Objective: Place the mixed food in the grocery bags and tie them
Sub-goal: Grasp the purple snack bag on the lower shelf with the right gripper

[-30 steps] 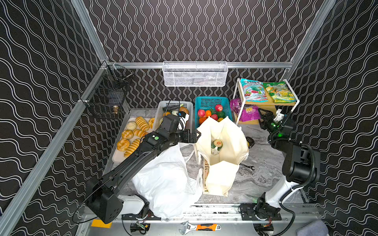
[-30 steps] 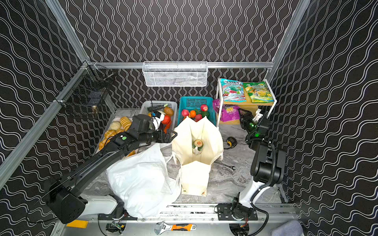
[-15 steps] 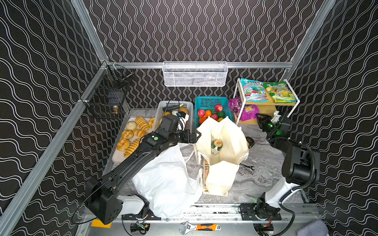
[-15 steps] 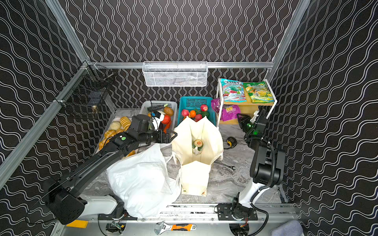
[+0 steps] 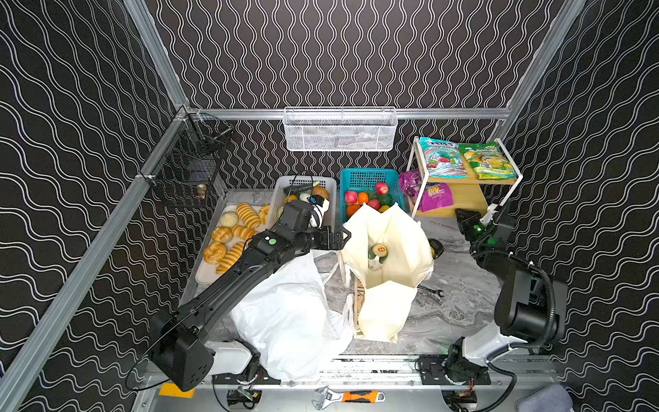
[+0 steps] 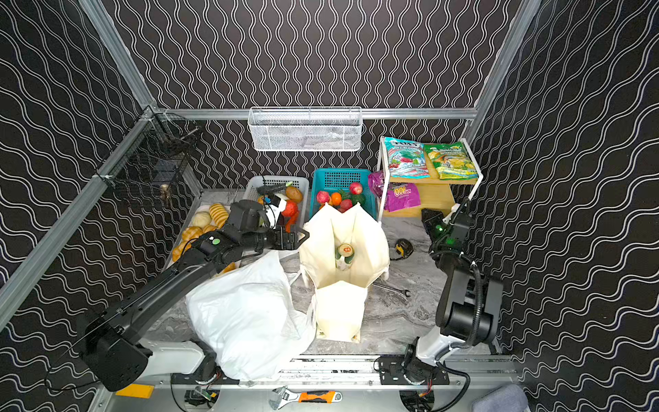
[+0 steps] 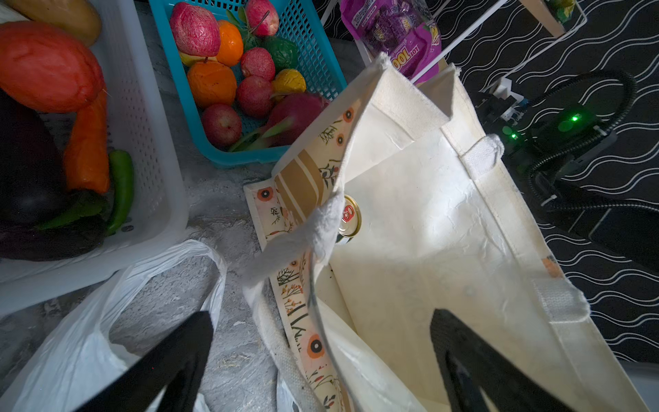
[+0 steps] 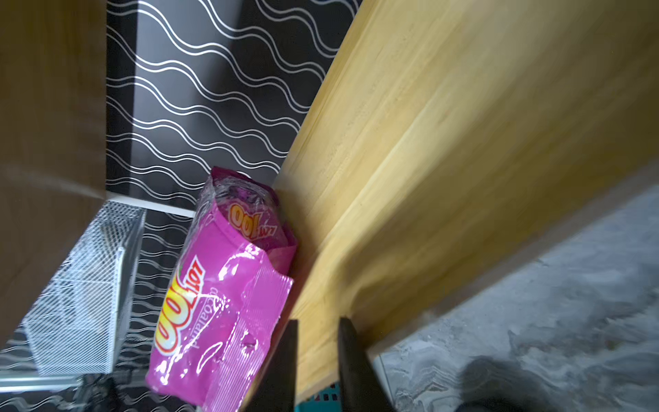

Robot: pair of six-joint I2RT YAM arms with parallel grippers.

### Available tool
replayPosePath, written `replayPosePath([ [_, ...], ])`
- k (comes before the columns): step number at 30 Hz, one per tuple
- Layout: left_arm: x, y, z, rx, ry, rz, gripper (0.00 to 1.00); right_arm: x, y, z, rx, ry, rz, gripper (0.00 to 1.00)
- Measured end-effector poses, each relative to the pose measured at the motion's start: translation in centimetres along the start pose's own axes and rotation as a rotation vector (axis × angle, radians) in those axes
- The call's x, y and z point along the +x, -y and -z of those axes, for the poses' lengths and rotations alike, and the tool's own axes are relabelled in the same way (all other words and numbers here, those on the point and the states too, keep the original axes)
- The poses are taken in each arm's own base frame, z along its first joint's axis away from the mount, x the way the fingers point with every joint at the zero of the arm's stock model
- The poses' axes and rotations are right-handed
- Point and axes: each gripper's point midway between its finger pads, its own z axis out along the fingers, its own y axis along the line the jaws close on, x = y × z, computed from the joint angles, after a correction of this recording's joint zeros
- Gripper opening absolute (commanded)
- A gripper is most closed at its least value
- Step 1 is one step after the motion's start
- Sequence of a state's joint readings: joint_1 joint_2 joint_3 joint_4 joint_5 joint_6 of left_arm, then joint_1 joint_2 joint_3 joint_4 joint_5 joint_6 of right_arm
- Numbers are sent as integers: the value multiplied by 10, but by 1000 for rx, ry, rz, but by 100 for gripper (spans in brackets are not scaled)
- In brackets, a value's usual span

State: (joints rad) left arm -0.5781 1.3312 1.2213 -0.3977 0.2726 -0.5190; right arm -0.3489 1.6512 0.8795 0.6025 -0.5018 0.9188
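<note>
The cream canvas tote (image 5: pixel 388 303) (image 6: pixel 342 310) stands open mid-table with a small green drink can (image 5: pixel 379 250) (image 7: pixel 351 217) inside. A white plastic carrier bag (image 5: pixel 289 314) (image 6: pixel 242 314) lies crumpled to its left. My left gripper (image 5: pixel 344 237) (image 7: pixel 321 315) is open at the tote's left rim, the tote's wall (image 7: pixel 303 342) between its jaws. My right gripper (image 5: pixel 463 214) (image 8: pixel 318 322) hangs by the wooden shelf, jaws almost together with nothing between them. A purple snack packet (image 5: pixel 433 194) (image 8: pixel 214 303) leans beside it. An aubergine (image 7: pixel 25 171) and a red tomato (image 7: pixel 46 64) lie in the white basket.
A teal packet (image 5: pixel 442 158) and a green-yellow packet (image 5: pixel 486 160) lie on the shelf top (image 5: pixel 463 180). A teal basket (image 5: pixel 371 174) of toy fruit, a white basket (image 5: pixel 331 185) and a bread tray (image 5: pixel 203 276) line the back. A tape measure (image 5: pixel 435 248) and wrench (image 5: pixel 431 290) lie right of the tote.
My right gripper's jaws have closed from wide apart to a thin slit, and it has shifted a little back from the shelf. The left arm has stayed still.
</note>
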Motion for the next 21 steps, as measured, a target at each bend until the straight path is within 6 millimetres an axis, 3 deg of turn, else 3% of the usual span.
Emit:
replayPosePath([
  [9,3,-2,0,-3,-4,2,99,5,-19,-16,-144,-76,-48,50],
  [21,3,-2,0,-3,-4,2,99,4,-26,-26,-220,-103,-67,49],
])
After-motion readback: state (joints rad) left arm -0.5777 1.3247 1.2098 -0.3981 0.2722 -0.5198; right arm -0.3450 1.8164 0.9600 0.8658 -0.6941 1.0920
